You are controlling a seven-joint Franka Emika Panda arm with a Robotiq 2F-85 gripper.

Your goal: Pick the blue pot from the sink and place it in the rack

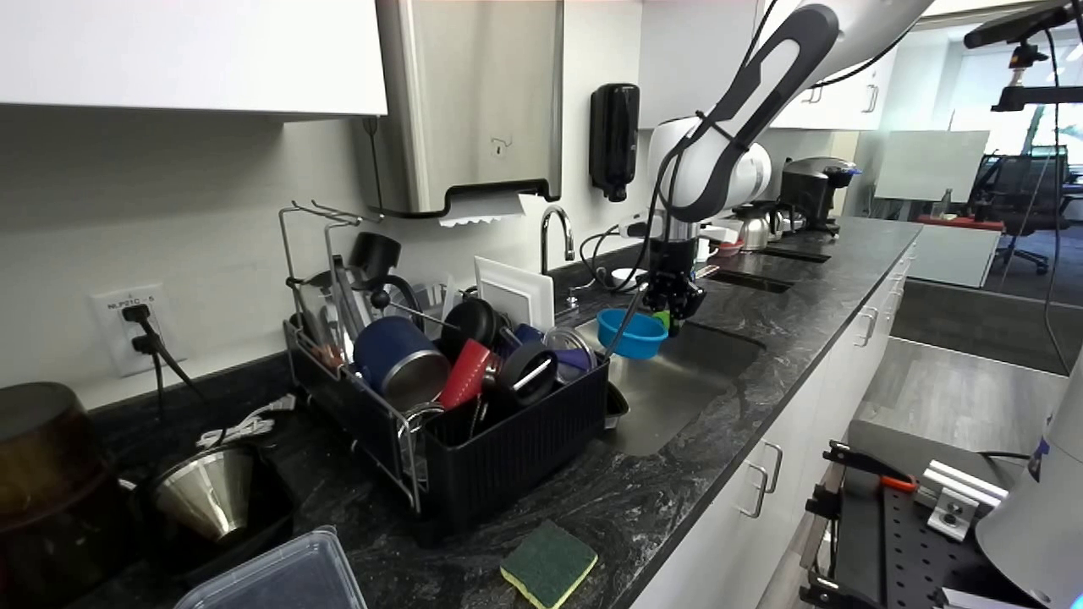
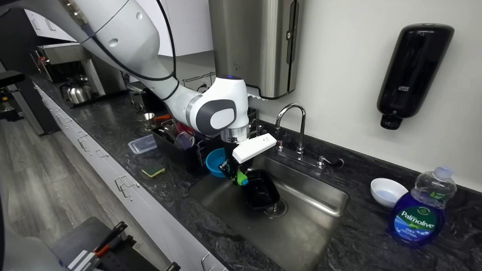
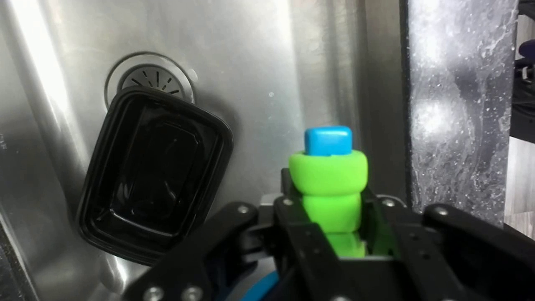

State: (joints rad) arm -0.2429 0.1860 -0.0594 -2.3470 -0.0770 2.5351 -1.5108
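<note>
My gripper [image 3: 328,184] is shut on the green handle of the blue pot, whose blue tip pokes out beyond the fingers. The blue pot [image 1: 632,334] hangs in the air over the rack-side end of the sink [image 1: 677,397]. An exterior view shows the pot [image 2: 215,162] beside the gripper [image 2: 235,177], its opening facing up. Only a blue sliver of the pot [image 3: 261,288] shows in the wrist view, the rest being behind the gripper. The black rack [image 1: 516,457] stands beside the sink, crowded with mugs, lids and utensils.
A black tub [image 3: 154,175] lies in the sink near the drain. Behind the basin rises a curved faucet [image 2: 301,128]. A thin metal utensil [image 1: 624,323] sticks up from the rack, across the pot in that view. A sponge [image 1: 550,562] lies on the counter.
</note>
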